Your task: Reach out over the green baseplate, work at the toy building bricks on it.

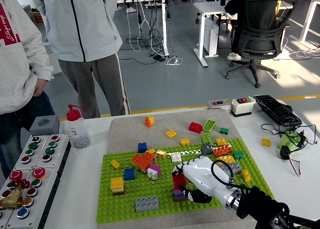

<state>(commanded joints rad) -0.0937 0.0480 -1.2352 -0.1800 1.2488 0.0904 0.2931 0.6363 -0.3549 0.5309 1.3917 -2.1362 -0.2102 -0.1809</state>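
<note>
At lower centre of the frame, the right hand [192,181] had its fingers closed around a red brick [178,181] on the green baseplate [125,201].

My right arm [260,206] comes in from the lower right corner, black at the forearm, and reaches left. At its end my white right hand [200,178] lies knuckles up, low and nearly level. My fingers [186,191] curl downward at the hand's left end, closed around something small. My left arm is out of view.
</note>
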